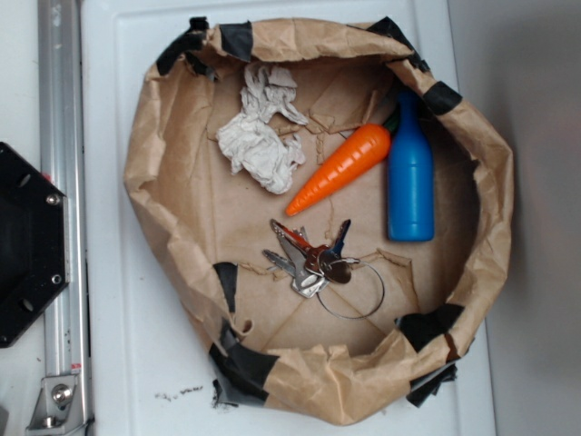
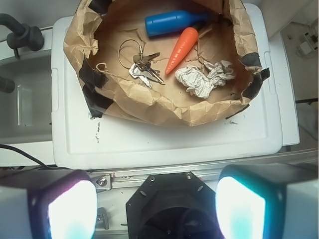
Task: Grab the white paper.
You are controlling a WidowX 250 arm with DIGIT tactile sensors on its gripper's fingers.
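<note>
The white paper, a crumpled off-white two-lobed wad, lies inside the brown paper bag at its upper left in the exterior view, just left of the orange carrot. In the wrist view the white paper lies at the bag's near right. My gripper is open and empty, its two glowing fingers wide apart at the bottom of the wrist view, high above the robot base and well short of the bag. The gripper does not show in the exterior view.
Inside the bag lie also a blue bottle and a bunch of keys on a ring. The bag stands on a white lid. The black robot base and a metal rail are at the left.
</note>
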